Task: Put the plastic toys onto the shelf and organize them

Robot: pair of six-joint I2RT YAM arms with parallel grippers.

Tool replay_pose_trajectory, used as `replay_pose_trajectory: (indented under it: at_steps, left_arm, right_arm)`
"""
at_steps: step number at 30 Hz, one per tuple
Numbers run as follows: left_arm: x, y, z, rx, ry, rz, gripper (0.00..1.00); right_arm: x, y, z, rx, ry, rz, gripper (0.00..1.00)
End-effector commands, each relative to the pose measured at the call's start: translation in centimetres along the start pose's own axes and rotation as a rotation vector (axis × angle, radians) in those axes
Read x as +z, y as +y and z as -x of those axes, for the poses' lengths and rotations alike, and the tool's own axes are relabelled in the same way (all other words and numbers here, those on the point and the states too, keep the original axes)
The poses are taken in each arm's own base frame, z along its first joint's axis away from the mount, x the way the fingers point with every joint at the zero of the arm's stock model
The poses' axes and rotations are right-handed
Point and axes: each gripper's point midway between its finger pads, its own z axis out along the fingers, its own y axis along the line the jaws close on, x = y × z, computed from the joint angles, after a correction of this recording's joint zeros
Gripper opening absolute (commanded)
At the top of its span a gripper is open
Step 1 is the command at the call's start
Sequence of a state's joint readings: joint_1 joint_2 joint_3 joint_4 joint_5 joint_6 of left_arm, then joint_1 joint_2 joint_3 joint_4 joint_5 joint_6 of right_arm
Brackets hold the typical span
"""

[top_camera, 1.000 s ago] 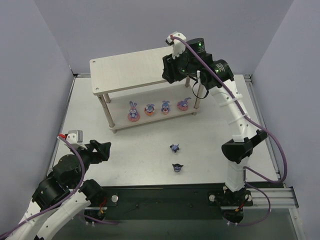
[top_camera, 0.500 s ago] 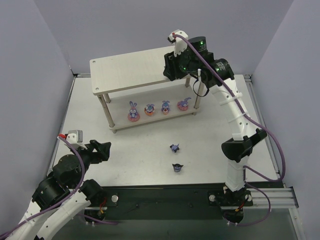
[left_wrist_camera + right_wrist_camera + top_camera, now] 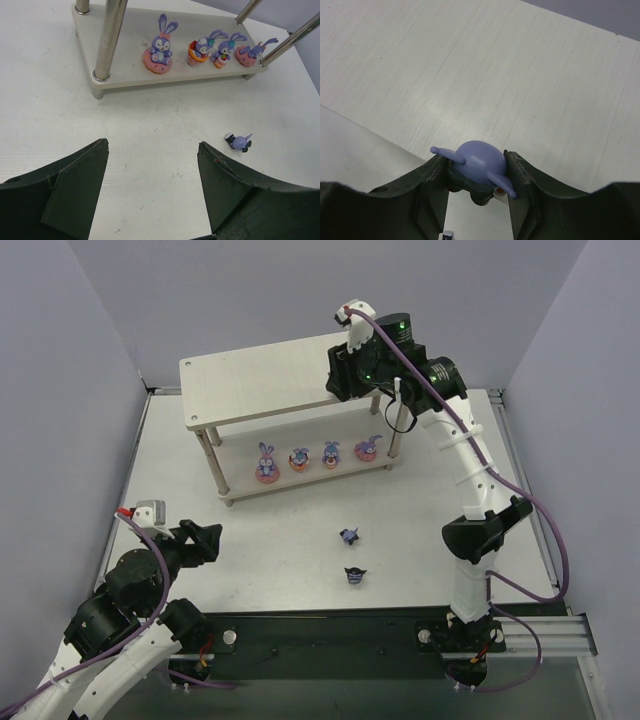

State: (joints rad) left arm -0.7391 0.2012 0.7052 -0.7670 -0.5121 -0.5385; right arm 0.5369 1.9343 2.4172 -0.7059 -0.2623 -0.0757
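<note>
My right gripper (image 3: 341, 374) (image 3: 475, 159) hangs over the front right part of the shelf's top board (image 3: 258, 380) (image 3: 520, 75), shut on a dark plastic toy with a round purple head and pointed ears (image 3: 478, 162). Several purple-blue bunnies on pink bases (image 3: 266, 462) (image 3: 161, 46) stand in a row on the shelf's lower board (image 3: 125, 75). Two more dark toys lie on the table, one (image 3: 349, 535) (image 3: 238, 142) ahead of the other (image 3: 355, 574). Far from all the toys, my left gripper (image 3: 212, 538) (image 3: 152, 145) stands open over bare table at the near left.
The shelf's metal legs (image 3: 109, 40) rise at both ends of the bunny row. Purple walls close in the white table on the left, back and right. The right arm's upper link (image 3: 470, 465) reaches up over the table's right side.
The right gripper has shifted a little farther over the top board with the toy, then held still. The left arm has not moved.
</note>
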Motion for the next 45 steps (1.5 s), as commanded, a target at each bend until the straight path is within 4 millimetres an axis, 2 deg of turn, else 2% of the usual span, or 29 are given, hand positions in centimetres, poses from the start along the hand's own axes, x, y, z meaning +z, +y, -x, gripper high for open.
replay_pose_trajectory:
  at_steps: [1, 10, 15, 27, 35, 45]
  left_arm:
    - [-0.1, -0.2, 0.5, -0.007, -0.019, -0.011, 0.82]
    - [-0.2, -0.2, 0.6, -0.009, -0.021, -0.012, 0.82]
    - [-0.1, -0.2, 0.5, -0.008, -0.02, -0.012, 0.82]
    - [-0.2, -0.2, 0.6, -0.01, -0.022, -0.011, 0.82]
    - [-0.2, -0.2, 0.7, -0.012, -0.024, -0.012, 0.82]
    - [-0.3, -0.2, 0.7, -0.013, -0.025, -0.013, 0.82]
  right_arm:
    - [0.3, -0.5, 1.8, 0.007, -0.062, -0.019, 0.43]
    - [0.4, -0.8, 1.6, 0.015, -0.056, -0.034, 0.49]
    - [0.4, -0.9, 1.6, 0.013, -0.057, -0.042, 0.57]
    - [-0.1, -0.7, 2.0, 0.012, -0.07, -0.037, 0.59]
    - [-2.0, 0.2, 3.6, -0.016, -0.128, -0.037, 0.75]
    - [-4.8, 2.0, 5.0, -0.036, -0.196, -0.005, 0.8]
